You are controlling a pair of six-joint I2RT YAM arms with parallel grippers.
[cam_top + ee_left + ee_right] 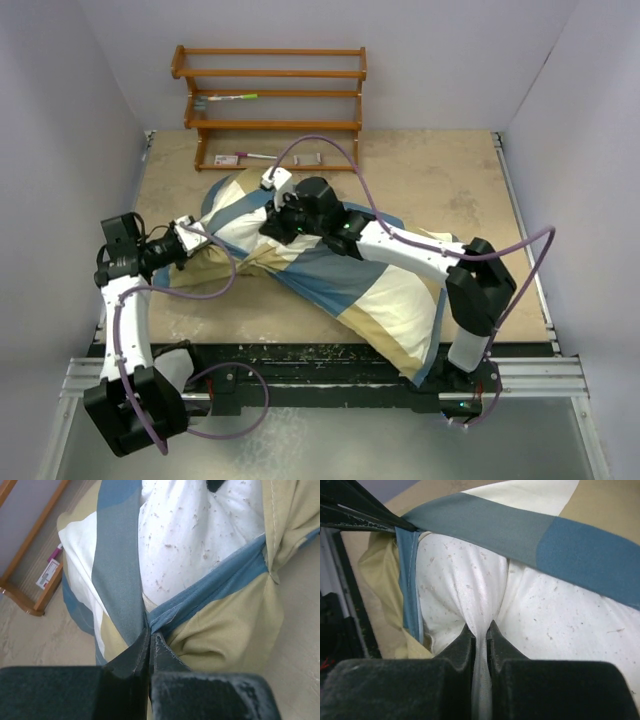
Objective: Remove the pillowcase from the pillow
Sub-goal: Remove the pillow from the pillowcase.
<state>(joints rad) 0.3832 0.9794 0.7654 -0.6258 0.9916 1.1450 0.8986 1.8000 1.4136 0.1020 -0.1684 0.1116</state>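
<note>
The pillow point(450, 580) sits partly inside the pillowcase point(370, 290) on the table point(440, 170), a rack point(270, 100) behind them.

The pillowcase point(340, 282) was matt woven cloth; the pillow point(460, 585) was smooth white fabric with a faint sheen; the rack point(300, 125) was glossy wood.

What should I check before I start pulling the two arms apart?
1. Hold of left gripper on pillowcase: ok, shut on the blue hem.
2. Hold of right gripper on pillow: ok, shut on a fold of white fabric.
3. Right pinch free of cover fabric: ok, only white between the fingers.
4. Opening exposed: ok, white pillow shows between the blue edges.
5. Pillow out of the cover: not ok, most is inside in the top view.
6. Whether purple cable is snag-free: cannot tell.
</note>
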